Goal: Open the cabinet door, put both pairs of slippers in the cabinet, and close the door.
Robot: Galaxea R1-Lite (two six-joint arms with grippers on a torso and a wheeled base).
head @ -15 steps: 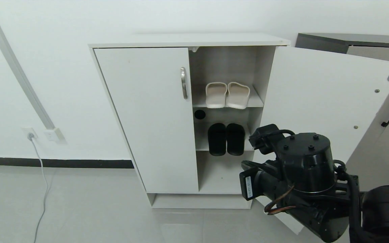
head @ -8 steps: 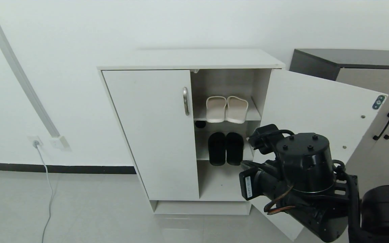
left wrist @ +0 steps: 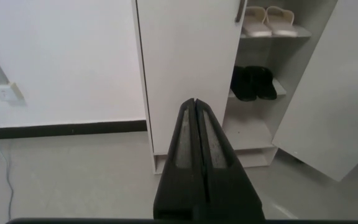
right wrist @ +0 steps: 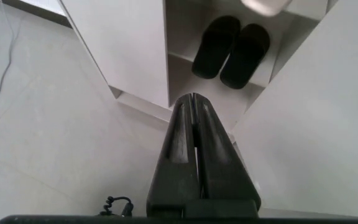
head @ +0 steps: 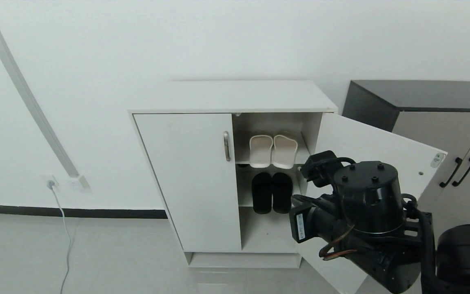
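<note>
**A:** Both pairs are in: white slippers (head: 273,151) on the top shelf, black slippers (head: 271,192) below. Only the door (head: 382,141) is left, and it's wide open.

**B:** Yep. Right gripper (right wrist: 193,106) and left gripper (left wrist: 194,109) are both clenched and empty. I'd nudge the door's outer edge with the right one in a slow arc, till it's flush with the cabinet (head: 235,96).

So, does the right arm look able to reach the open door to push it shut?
Probably yes. The right gripper, shut, hangs beside the inner face of the open door with nothing between them. Closing it likely means getting round to the outer face first.
</note>
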